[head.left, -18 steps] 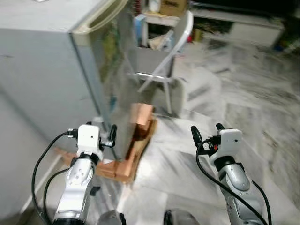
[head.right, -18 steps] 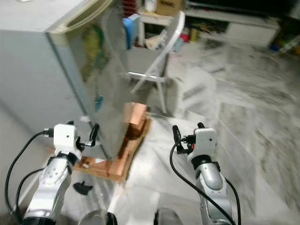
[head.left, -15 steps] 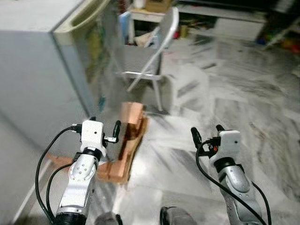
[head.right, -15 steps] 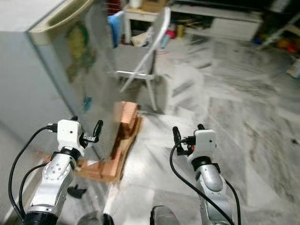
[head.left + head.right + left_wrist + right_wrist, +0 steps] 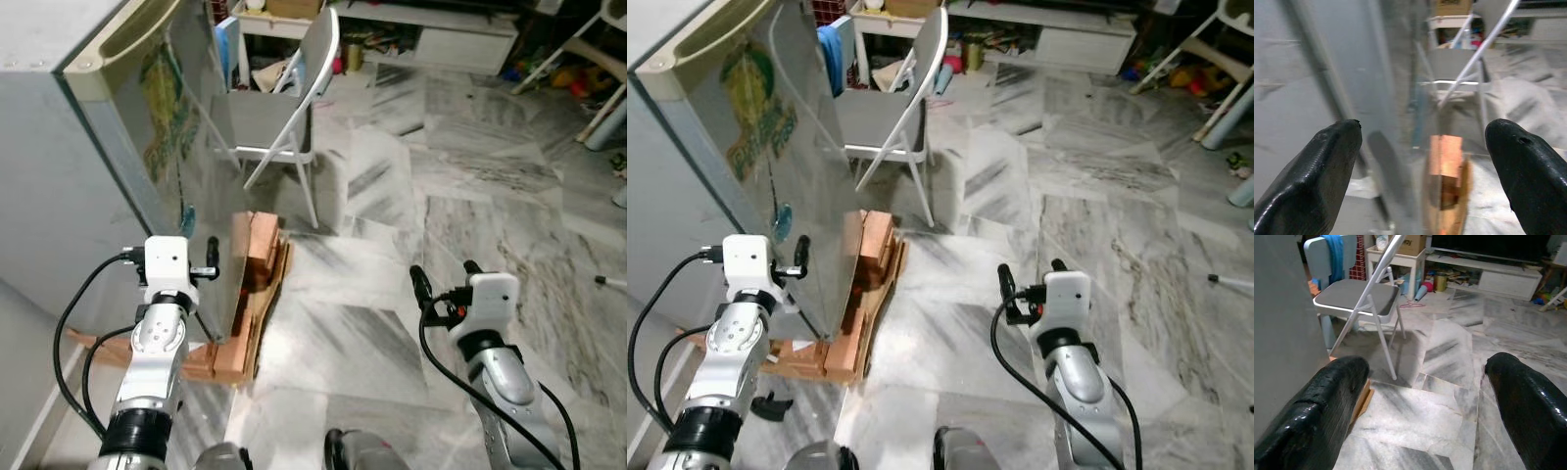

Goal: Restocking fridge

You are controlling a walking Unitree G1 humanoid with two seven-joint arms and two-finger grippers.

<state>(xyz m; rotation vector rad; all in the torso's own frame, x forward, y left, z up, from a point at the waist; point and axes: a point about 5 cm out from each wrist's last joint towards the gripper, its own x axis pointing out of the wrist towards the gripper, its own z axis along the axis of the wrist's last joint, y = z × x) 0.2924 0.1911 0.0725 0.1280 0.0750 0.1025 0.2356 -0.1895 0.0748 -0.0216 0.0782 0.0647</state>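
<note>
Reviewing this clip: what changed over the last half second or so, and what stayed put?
Mostly the camera moved: the view swung right, taking in more marble floor, and the blur cleared. The left gripper stays raised by the fridge corner, open; the right gripper stays open over the floor. Neither took hold of anything. Fridge, folding chair and wooden blocks kept their places.
</note>
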